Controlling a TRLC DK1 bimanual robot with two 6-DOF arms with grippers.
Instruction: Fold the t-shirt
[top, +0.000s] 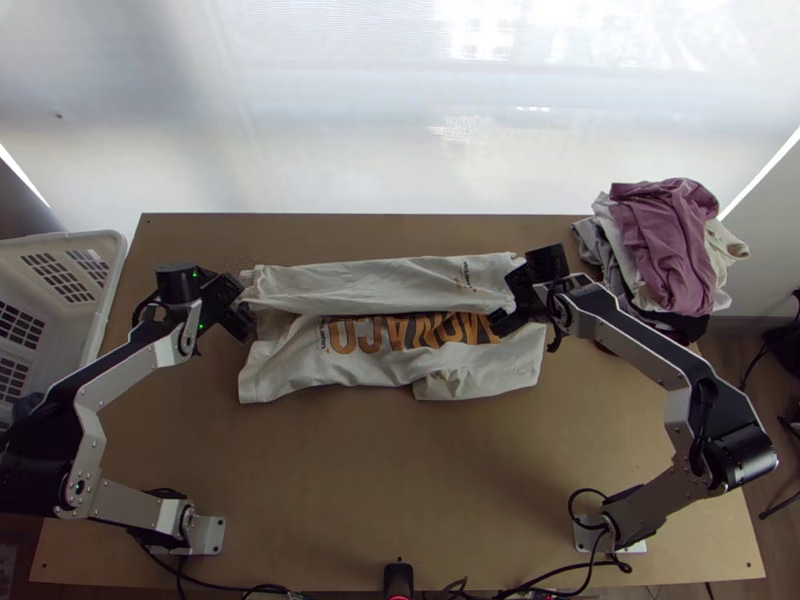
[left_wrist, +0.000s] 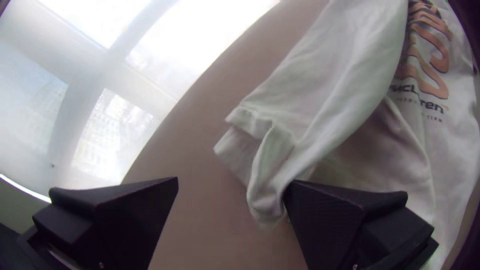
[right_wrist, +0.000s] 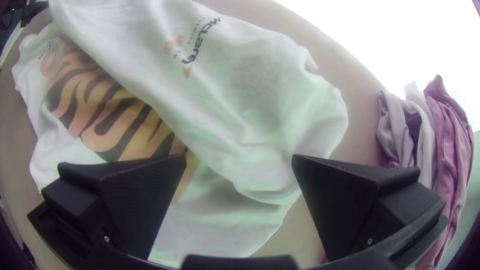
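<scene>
Nearest to where I stand, a small black device (top: 399, 578) sits at the middle of the table's (top: 400, 490) near edge. Beyond it, closer to the far edge, the white t-shirt (top: 350, 373) lies crosswise, its far side folded over in a long, rumpled strip, with orange and black lettering (top: 400, 332) showing below. At the shirt's left end the left pincer (top: 240, 305) is spread wide, one finger touching the cloth. At its right end the right pincer (top: 508, 298) is spread too, with loose cloth between its fingers. Farther out, heaped at the table's far right corner, is a pile of clothes (top: 665, 240), mauve on top. A white slatted basket (top: 112, 285) stands alongside the left edge, and a bright, hazy pane (top: 300, 120) rises behind the far edge.
</scene>
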